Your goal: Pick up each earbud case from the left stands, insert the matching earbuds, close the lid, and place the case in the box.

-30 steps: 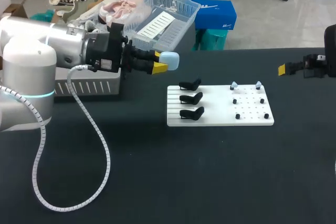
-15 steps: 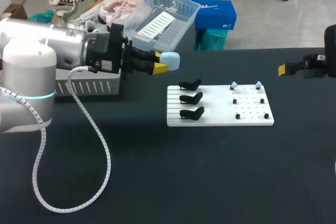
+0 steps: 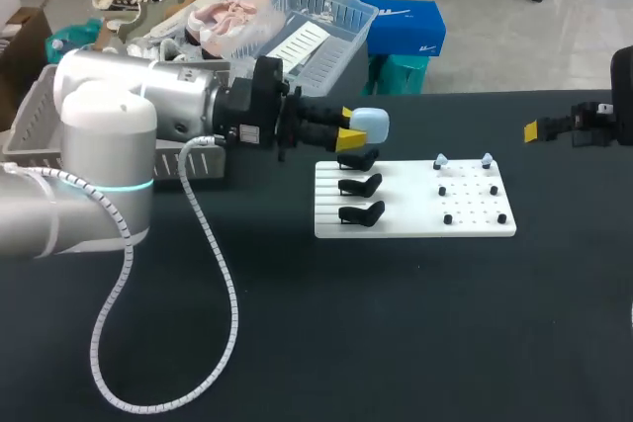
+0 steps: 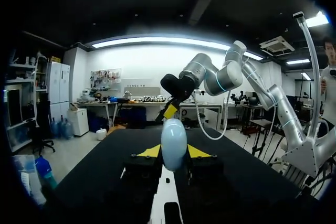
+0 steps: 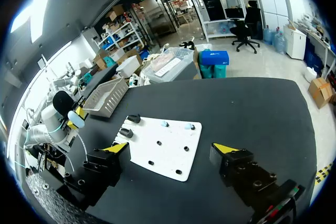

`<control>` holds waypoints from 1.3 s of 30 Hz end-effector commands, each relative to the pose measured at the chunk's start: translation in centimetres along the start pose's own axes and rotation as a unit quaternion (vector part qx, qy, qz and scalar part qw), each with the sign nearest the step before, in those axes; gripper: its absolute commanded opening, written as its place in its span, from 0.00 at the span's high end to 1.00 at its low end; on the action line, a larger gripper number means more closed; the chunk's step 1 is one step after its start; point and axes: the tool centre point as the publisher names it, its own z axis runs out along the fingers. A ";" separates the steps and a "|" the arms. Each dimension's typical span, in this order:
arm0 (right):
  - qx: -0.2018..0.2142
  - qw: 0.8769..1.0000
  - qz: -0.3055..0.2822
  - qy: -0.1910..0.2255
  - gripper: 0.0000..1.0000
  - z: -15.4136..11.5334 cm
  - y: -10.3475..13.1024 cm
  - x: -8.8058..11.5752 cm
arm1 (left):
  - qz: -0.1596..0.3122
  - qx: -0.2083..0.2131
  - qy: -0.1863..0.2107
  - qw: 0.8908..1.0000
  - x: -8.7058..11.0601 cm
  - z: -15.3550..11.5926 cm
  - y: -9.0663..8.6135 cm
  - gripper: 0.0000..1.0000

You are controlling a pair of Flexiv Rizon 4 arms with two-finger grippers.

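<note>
Pale blue and rounded, the closed plastic earbud case (image 3: 370,126) is held above the table, sticking out past the yellow tips of the left gripper (image 3: 348,127), whose two fingers press on it from opposite sides. In the left wrist view the case (image 4: 174,144) stands upright between those tips, its lid shut. From the head view it sits just behind the rearmost of three small black stands (image 3: 358,159), which form a row down the left part of a flat white rectangular board (image 3: 415,224). On the board's right part is a grid of short black pegs (image 3: 447,218), and two small pale blue earbuds (image 3: 441,160) sit side by side on its back row. The left arm runs level over the table from the left, a white coiled cable (image 3: 213,274) looping down from it onto the black tabletop (image 3: 396,343). Behind that arm, a grey slotted basket (image 3: 25,121) rests at the table's left rear. The right gripper (image 5: 172,148) hangs well apart at the table's right edge, its fingers spread wide and gripping nothing, with the white board ahead of them.
</note>
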 end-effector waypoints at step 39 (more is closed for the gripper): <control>0.022 0.990 -0.135 0.030 0.00 0.9 11.8 1.7 | -0.020 0.005 -0.015 1.000 5.0 3.4 -0.7 1.00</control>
